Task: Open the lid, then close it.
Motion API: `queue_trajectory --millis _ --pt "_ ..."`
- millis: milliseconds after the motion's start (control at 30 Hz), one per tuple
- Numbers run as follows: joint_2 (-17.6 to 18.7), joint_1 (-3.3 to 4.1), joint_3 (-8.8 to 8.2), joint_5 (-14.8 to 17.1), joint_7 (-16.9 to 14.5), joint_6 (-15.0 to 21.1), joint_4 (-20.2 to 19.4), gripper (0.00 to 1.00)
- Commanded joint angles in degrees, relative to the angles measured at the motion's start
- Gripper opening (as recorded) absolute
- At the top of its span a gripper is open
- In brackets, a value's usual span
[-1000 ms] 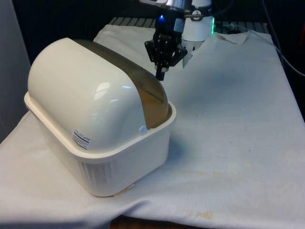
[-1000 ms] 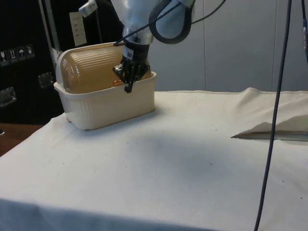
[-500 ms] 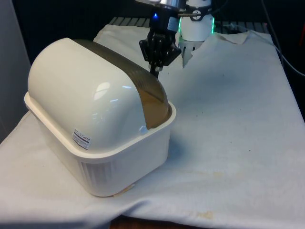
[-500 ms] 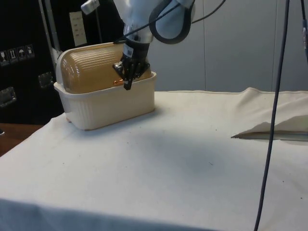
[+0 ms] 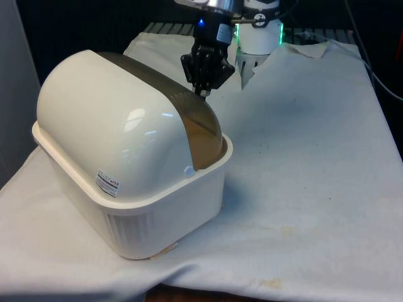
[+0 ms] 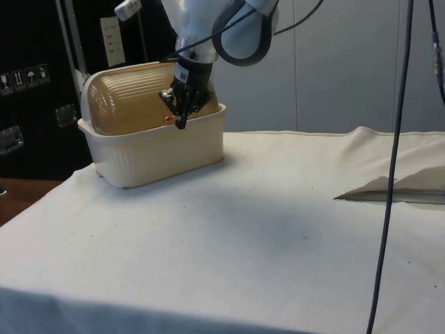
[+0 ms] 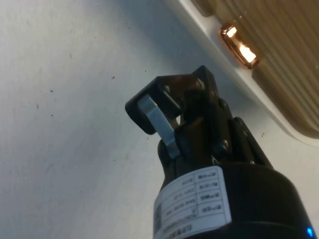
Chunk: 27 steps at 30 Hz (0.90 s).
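Laboratory test bench: a table draped in a white cloth (image 5: 315,157), black curtains (image 5: 82,25) behind, dark cabinets (image 6: 35,76) at the side (one bearing a row of small pictogram labels), hanging cables (image 6: 393,174).

A cream plastic bread box (image 6: 156,149) with a ribbed, amber translucent roll-top lid (image 6: 132,104) stands at the far left of the white-clothed table (image 6: 243,250). The lid is down. The black two-finger gripper (image 6: 181,124) hangs in front of the lid, tips beside a small orange handle (image 6: 167,120).
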Motion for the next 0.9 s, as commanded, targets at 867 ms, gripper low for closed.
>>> queue_trajectory --millis 867 --pt "1.8 0.29 -1.78 -0.5 5.8 1.9 1.4 0.0"
